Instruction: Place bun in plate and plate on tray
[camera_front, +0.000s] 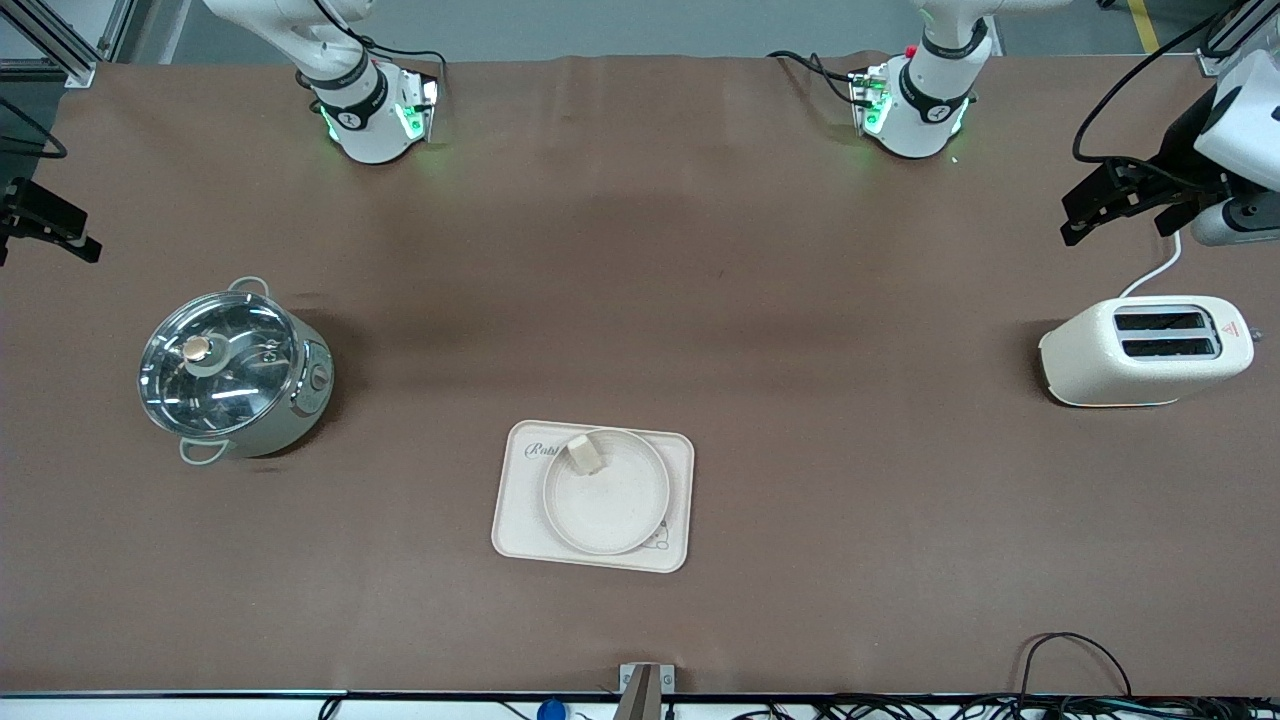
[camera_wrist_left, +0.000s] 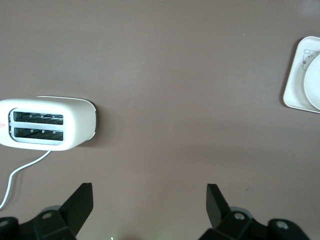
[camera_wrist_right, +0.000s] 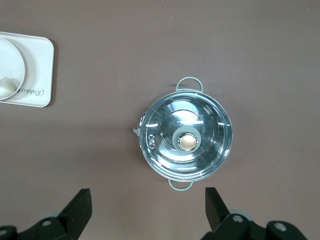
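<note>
Task looks done: bun (camera_front: 585, 453) on plate (camera_front: 606, 510), plate on tray (camera_front: 520, 520); left gripper (camera_wrist_left: 150, 200) and right gripper (camera_wrist_right: 148, 200) wait, fingers apart, nothing next.

Brown table (camera_front: 640, 250) with tray (camera_front: 520, 520), pot (camera_front: 235, 370), toaster (camera_front: 1145, 350).

High front camera facing the arms; both wrist cameras straight down from well up, seeing opposite sides of the tray (camera_front: 520, 520).
</note>
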